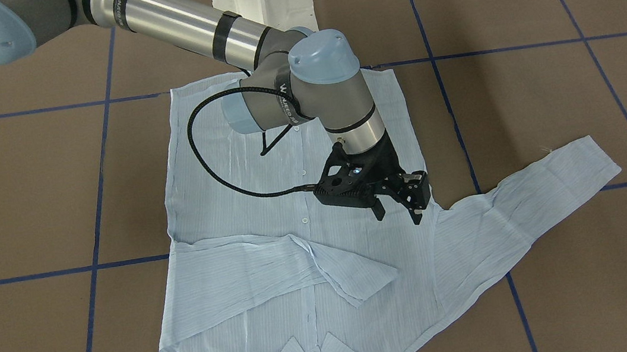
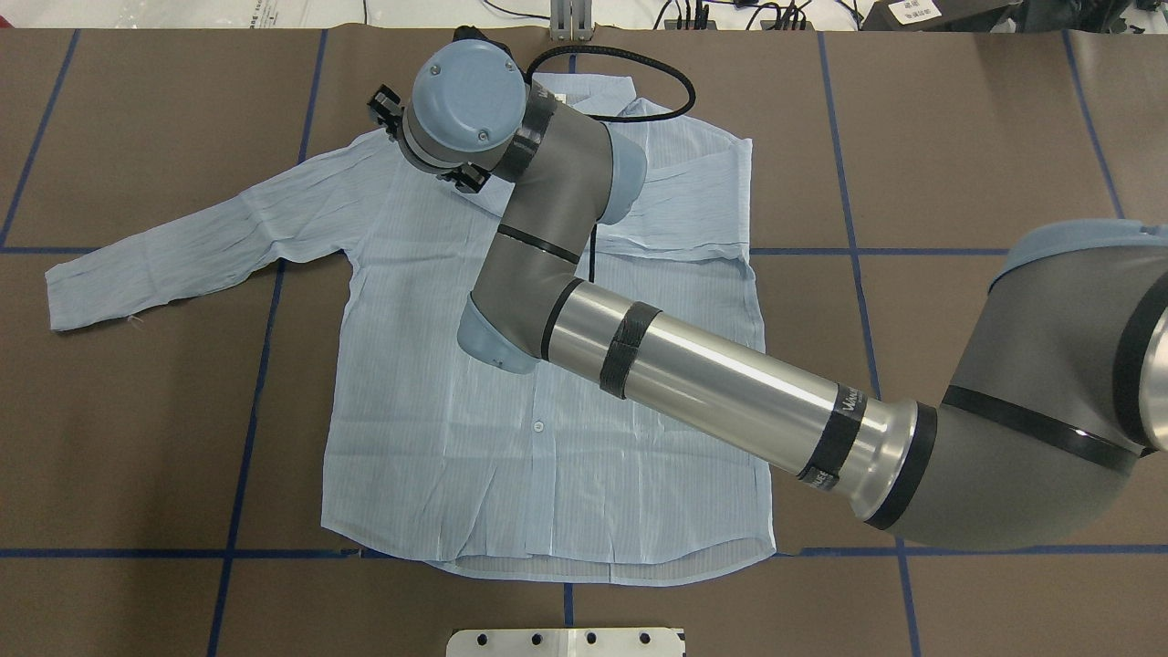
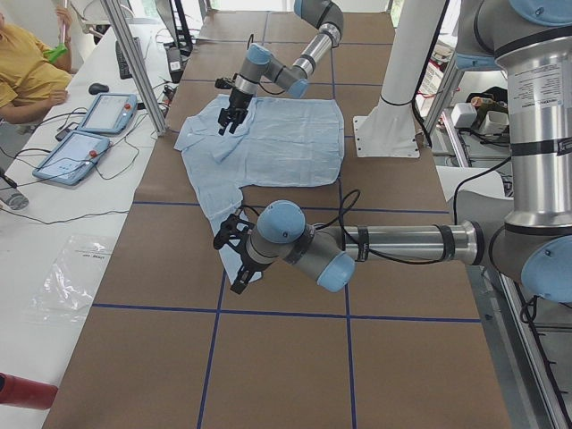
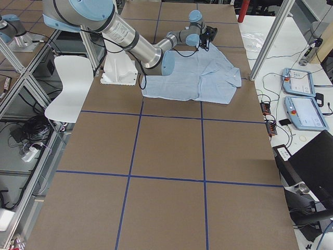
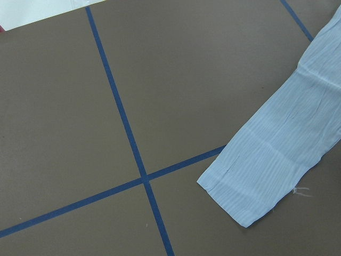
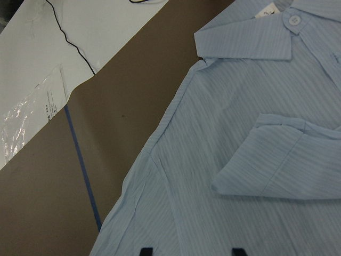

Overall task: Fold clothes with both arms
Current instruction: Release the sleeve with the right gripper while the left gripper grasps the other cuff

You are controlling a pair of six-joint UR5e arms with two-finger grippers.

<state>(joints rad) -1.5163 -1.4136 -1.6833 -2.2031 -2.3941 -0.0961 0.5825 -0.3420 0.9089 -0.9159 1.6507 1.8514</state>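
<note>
The shirt [image 1: 247,220] lies flat on the table [image 1: 521,114], and the front view, unlike the overhead, shows the right claw [image 1: 398,216] with fingers apart and empty above its shoulder, while the left claw [image 3: 234,264], by the cuff [image 5: 250,186], is wide open and empty.

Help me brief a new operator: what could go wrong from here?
The right gripper hangs open over the shirt beside its spread sleeve; a pinch there could drag the body and loosen the folded sleeve lying across the chest. The right arm reaches over the shirt, well away from the left gripper near the cuff, so they are unlikely to crowd each other.
</note>
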